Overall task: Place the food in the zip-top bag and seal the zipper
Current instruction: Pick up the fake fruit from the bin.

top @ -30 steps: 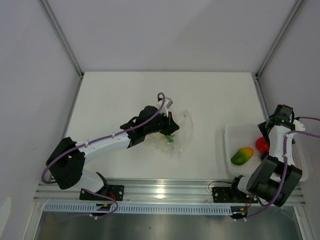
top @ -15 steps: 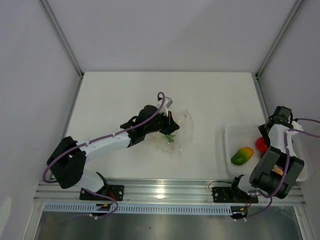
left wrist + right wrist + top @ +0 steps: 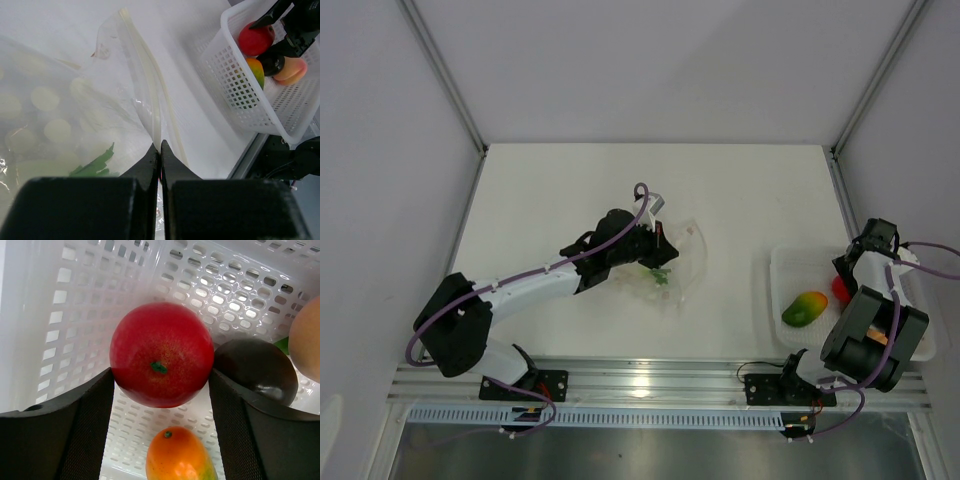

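Left jaws: closed, pinching the film of the clear crinkly zip-top bag (image 3: 60,100) right beside its pale press-seal zipper strip (image 3: 150,75), at the middle of the white desk (image 3: 550,200). Green toy leaf (image 3: 95,162) already inside.

Right jaws: closed on the red round toy fruit (image 3: 161,354) in the white slotted plastic basket (image 3: 150,270) by the desk's right edge. Squeeze evident.

Step, as I read it: picking the next food. Next move calls for lifting over the basket wall, then carrying left to a mouth that looks nearly flat.

Overhead view shows bag and basket well apart. Only the wrist views show the pinch and the grip.
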Controlling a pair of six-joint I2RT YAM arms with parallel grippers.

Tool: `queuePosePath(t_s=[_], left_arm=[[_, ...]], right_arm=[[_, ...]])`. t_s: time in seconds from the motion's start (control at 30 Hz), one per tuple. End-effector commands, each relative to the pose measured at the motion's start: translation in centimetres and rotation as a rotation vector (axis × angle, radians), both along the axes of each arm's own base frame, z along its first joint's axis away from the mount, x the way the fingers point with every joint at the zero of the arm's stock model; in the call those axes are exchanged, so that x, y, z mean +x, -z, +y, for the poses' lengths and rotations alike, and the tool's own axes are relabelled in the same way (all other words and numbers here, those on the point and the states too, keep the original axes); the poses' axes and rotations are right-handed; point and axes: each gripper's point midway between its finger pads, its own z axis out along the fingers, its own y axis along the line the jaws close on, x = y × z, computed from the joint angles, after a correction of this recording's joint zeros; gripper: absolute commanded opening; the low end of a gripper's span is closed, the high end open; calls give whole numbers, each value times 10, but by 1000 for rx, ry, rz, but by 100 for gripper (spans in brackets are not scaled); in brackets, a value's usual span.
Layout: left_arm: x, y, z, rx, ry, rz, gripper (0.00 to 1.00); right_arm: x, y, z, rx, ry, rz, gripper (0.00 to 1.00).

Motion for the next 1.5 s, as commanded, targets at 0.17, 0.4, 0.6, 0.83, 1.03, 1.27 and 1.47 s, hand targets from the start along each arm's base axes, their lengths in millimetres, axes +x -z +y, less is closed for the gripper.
queuePosePath(t_s=[0.17, 0.4, 0.6, 0.83, 1.03, 1.27, 1.47], left_arm=[[6, -13, -4, -44, 12, -24, 1], [4, -11, -5, -46, 17, -15, 1], [4, -11, -4, -47, 15, -13, 1], [3, -9, -4, -45, 16, -9, 1], [4, -10, -5, -45, 15, -10, 0], [4, -10, -4, -43, 14, -13, 1], [4, -11, -3, -43, 14, -19, 0]], right_arm=[[-4, 1, 3, -10, -29, -9, 40], [1, -42, 21, -50, -107, -111, 17], [6, -85, 42, -71, -190, -187, 0], [16, -140, 87, -105, -369, -306, 0], [37, -179, 155, -41, -653, -432, 0], [53, -179, 289, 177, -1119, -496, 0], [45, -168, 366, 281, -1378, -510, 0]])
